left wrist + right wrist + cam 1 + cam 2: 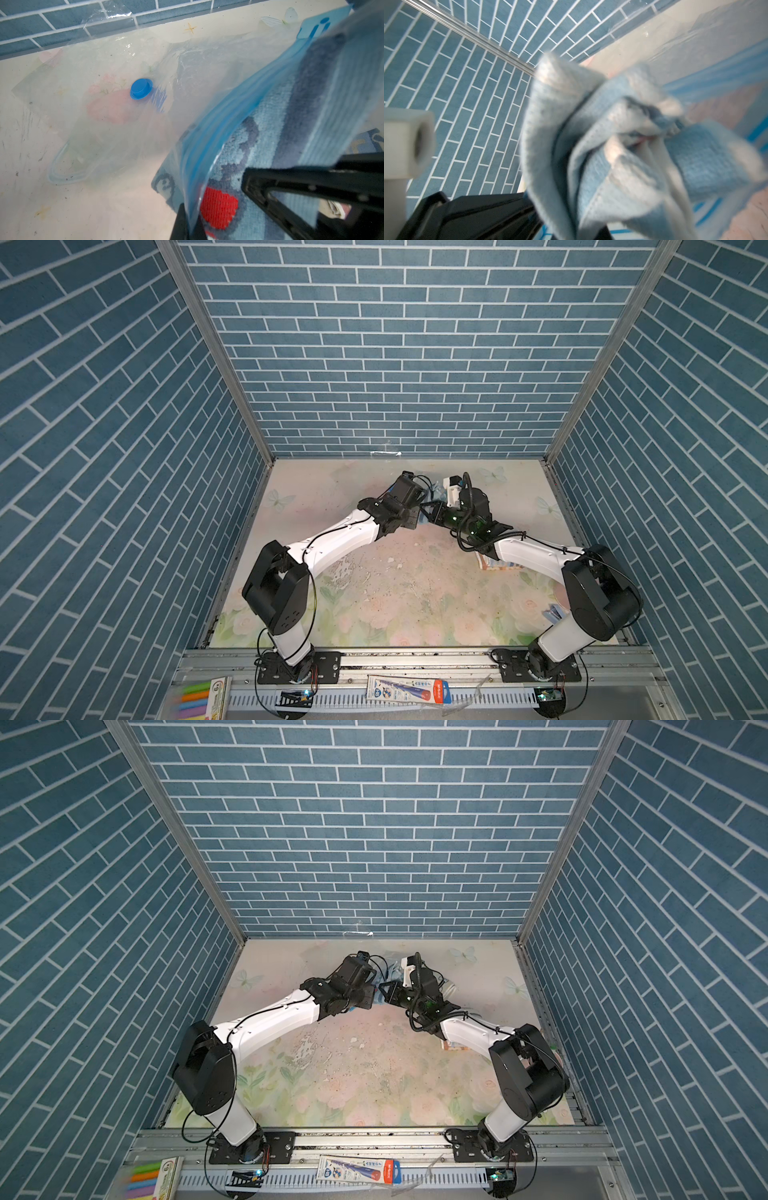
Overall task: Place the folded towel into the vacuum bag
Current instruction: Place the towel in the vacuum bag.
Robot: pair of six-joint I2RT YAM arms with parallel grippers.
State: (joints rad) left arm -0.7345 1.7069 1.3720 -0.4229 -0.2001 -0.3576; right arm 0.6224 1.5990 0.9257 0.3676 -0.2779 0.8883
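Clear, hazy plastic: the bag (pixel 104 124) lies flat on the tabletop (pixel 374 593), close to the back edge and about midway along it. The blue cap (pixel 141 89) faces up. The mouth is turned toward the two arms.

Left gripper (pixel 190 225): fingers pressed together on the bag's upper lip, right at the zip strip (pixel 239 108). The lip is lifted off the tabletop, so the strip slants upward. My reading: this props the mouth open so cloth can pass under the lip instead of shoving the whole bag along.

Towel (pixel 245 158): light blue terry with a darker pattern and one red patch. It sits at the mouth, its leading part under the raised lip and the rest outside, on the front-edge side. The right wrist view shows it bunched rather than flat.

Right gripper (pixel 432 512): just beside the left gripper in both top views, nearly touching it. Its jaws are mostly buried in cloth. A crumpled fold stands up from them, so I judge them nearly closed and pinching the towel, probably gripped there to feed it inward.

Judgement: insertion is under way, and the cap end of the bag is empty. The next move calls for a push toward the back edge with the lip held high. Risks are the bunched cloth snagging on the zip strip, the light bag sliding toward the wall, and the two grippers crowding each other.
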